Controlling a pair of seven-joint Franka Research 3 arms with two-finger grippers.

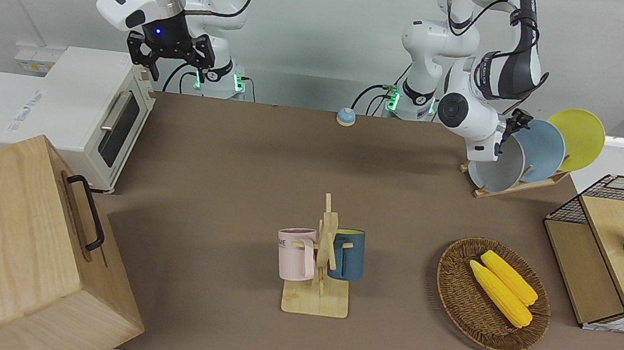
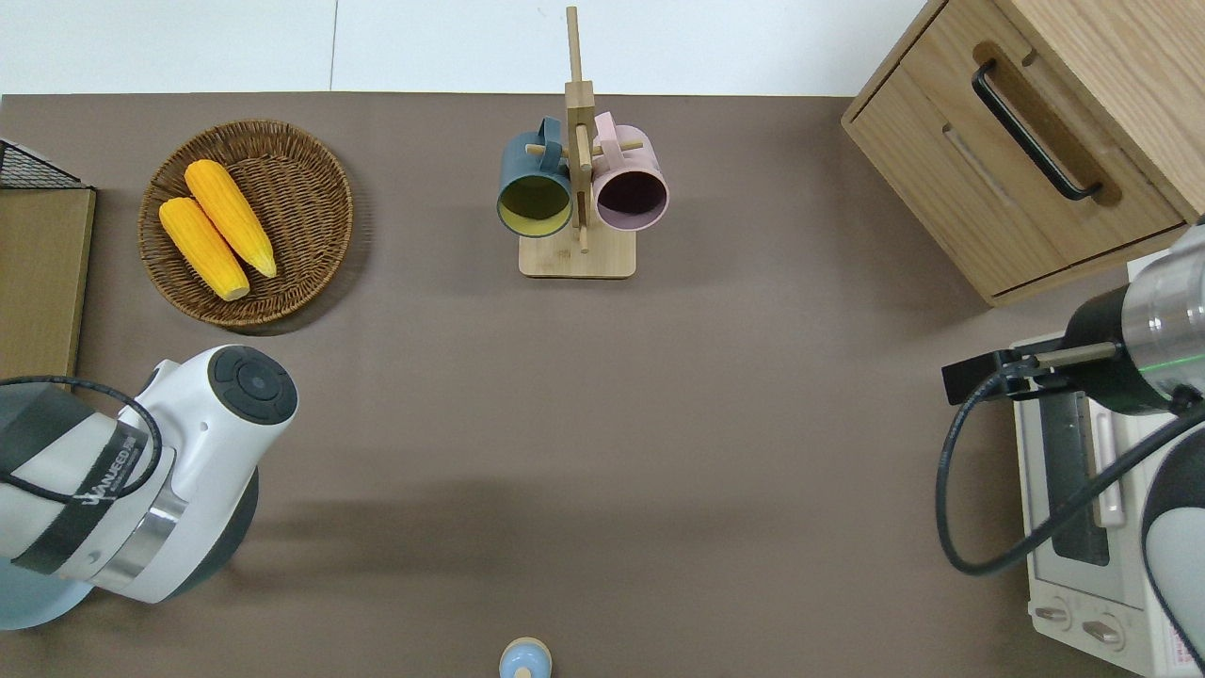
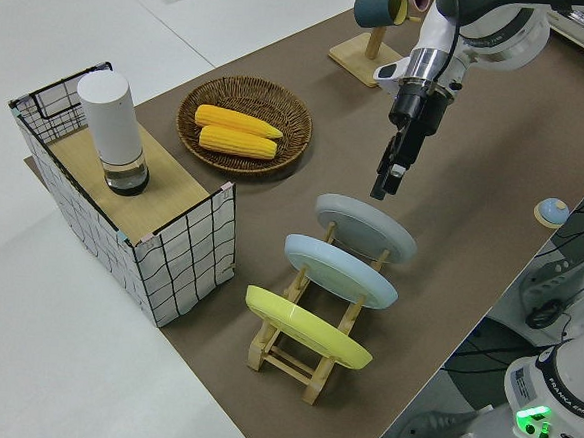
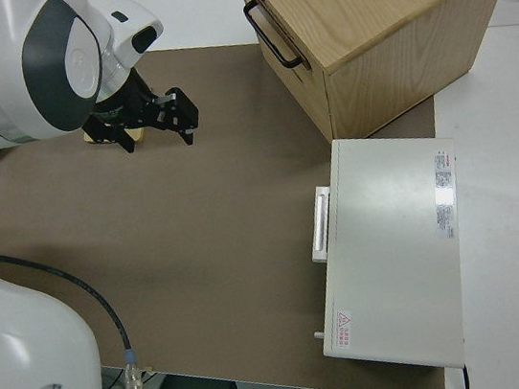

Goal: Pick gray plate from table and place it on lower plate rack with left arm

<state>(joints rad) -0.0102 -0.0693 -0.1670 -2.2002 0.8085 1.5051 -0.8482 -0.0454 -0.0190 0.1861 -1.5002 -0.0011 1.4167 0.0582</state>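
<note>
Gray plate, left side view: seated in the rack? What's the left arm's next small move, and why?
Probably turn the left gripper to point more steeply down, staying by the gray plate. The gray plate leans in a slot of the lower plate rack beside the blue plate, and the gripper seems to hang just above its rim, not holding it.

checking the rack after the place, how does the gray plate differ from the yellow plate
The gray plate is pale gray; the yellow plate is bright yellow. The gray plate sits in the end slot of the lower plate rack toward the table's middle, the yellow plate in the opposite end slot, with a light-blue plate between them. The left gripper hangs over the gray plate's edge, apart from it; nothing is over the yellow plate. Both lean in the rack at a similar slant.
</note>
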